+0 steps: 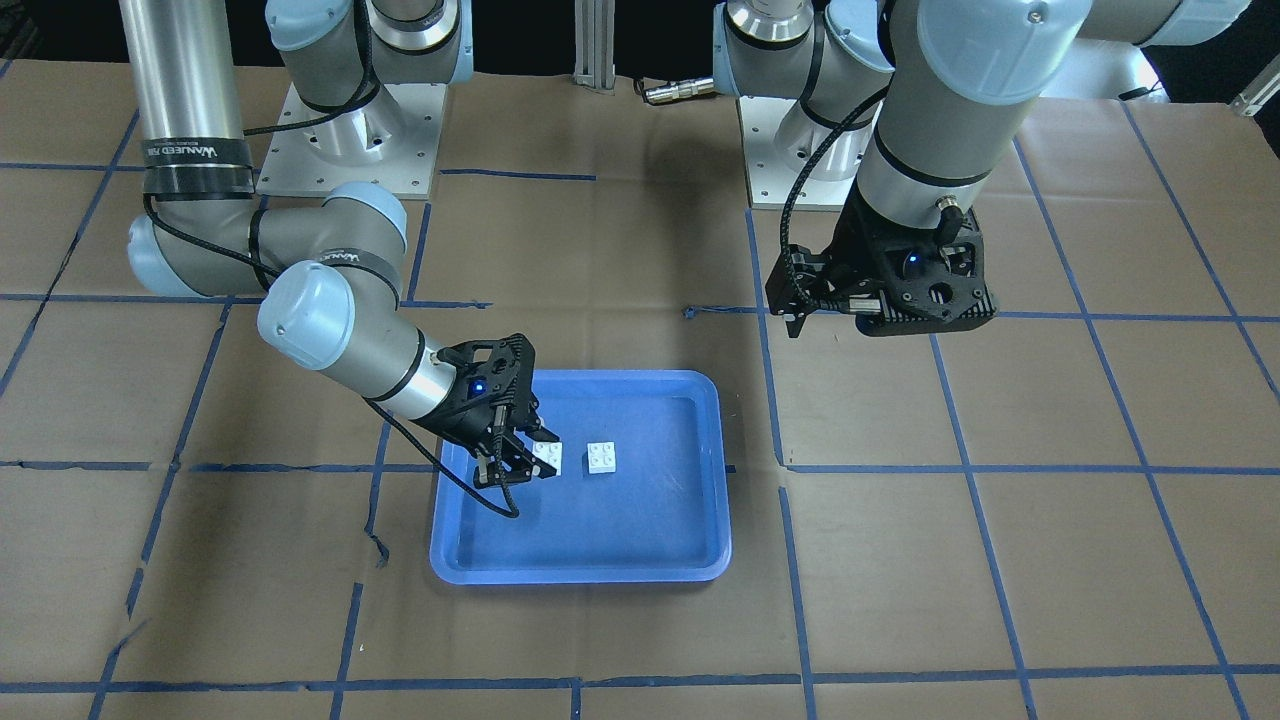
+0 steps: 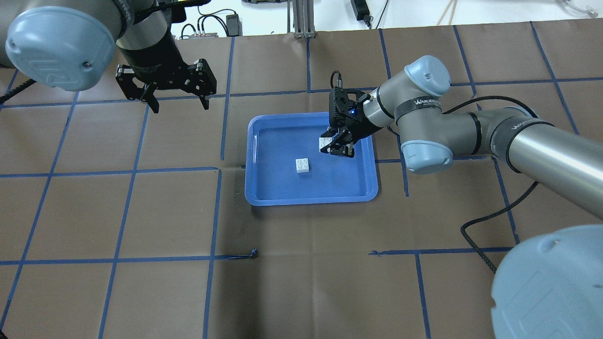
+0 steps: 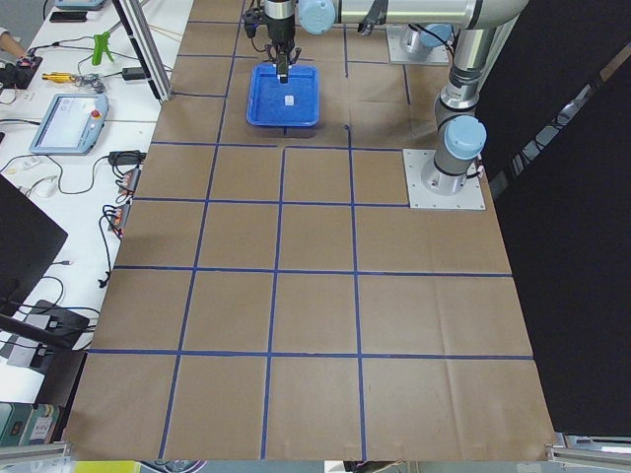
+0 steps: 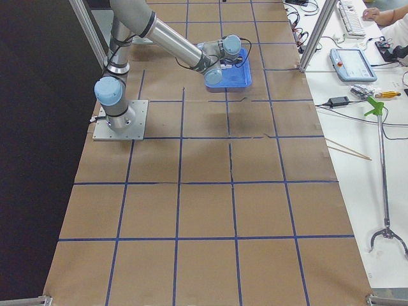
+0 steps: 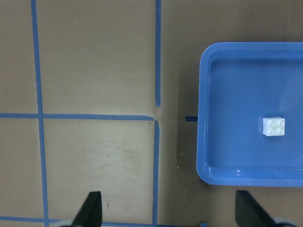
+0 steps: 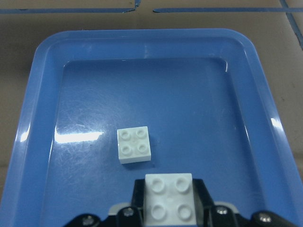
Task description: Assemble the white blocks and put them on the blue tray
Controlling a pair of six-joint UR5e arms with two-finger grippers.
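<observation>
The blue tray [image 2: 311, 200] lies in the middle of the table. One white block [image 2: 303, 165] rests studs-up on the tray floor, also seen in the right wrist view [image 6: 134, 144] and the left wrist view [image 5: 274, 126]. My right gripper [image 2: 335, 143] reaches low over the tray and is shut on the second white block [image 6: 169, 204], held studs-up just beside the loose one [image 1: 602, 457]. My left gripper [image 2: 180, 104] is open and empty, hovering above the bare table well off the tray's side.
Brown paper with a blue tape grid covers the table [image 2: 141, 212]. The arm bases [image 1: 350, 130] stand at the robot's edge. A bench with tools and a teach pendant [image 3: 69, 118] runs along the far side.
</observation>
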